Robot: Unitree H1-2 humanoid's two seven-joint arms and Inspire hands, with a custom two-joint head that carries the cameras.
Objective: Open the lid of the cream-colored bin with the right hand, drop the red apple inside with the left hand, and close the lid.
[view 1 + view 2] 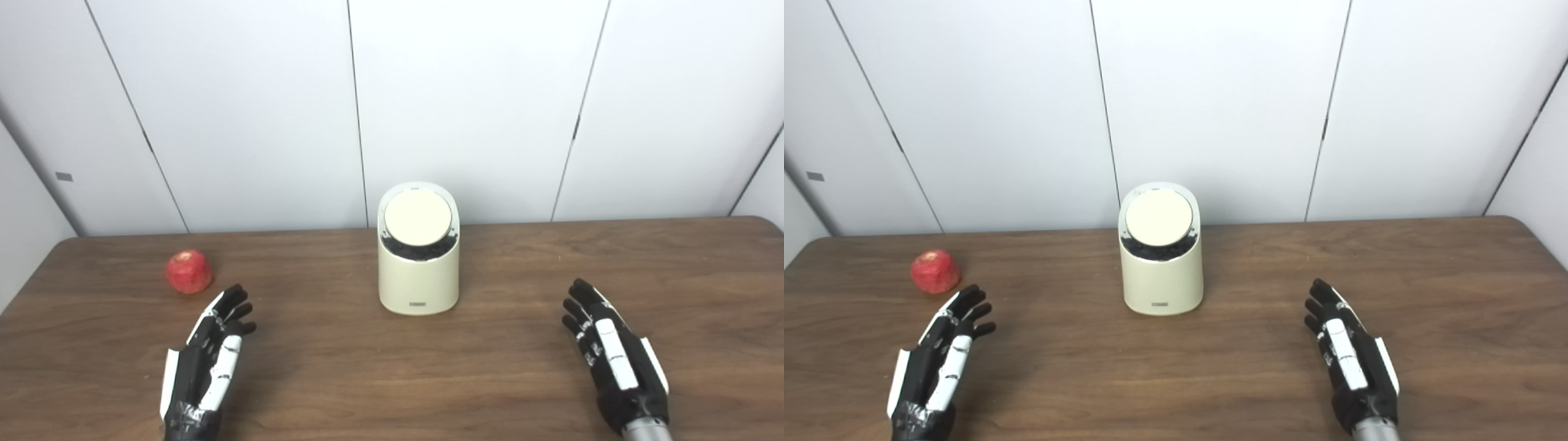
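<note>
One cream-colored cylindrical plastic bin (418, 269), round lid (418, 217) shut, mid-table; small front label unreadable | one red apple (189, 271) at far left, just beyond left hand | two black-and-white robot hands: left hand (208, 361) and right hand (612, 355) both spread, empty, over brown wooden table (392, 380)

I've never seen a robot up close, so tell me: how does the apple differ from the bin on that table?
The apple is red, the bin cream. The apple is small, low and roundish; the bin is taller, upright, with a tilted round lid. The apple lies far left, just beyond the left robot hand; the bin stands mid-table. Both rest untouched on the wooden table.
</note>
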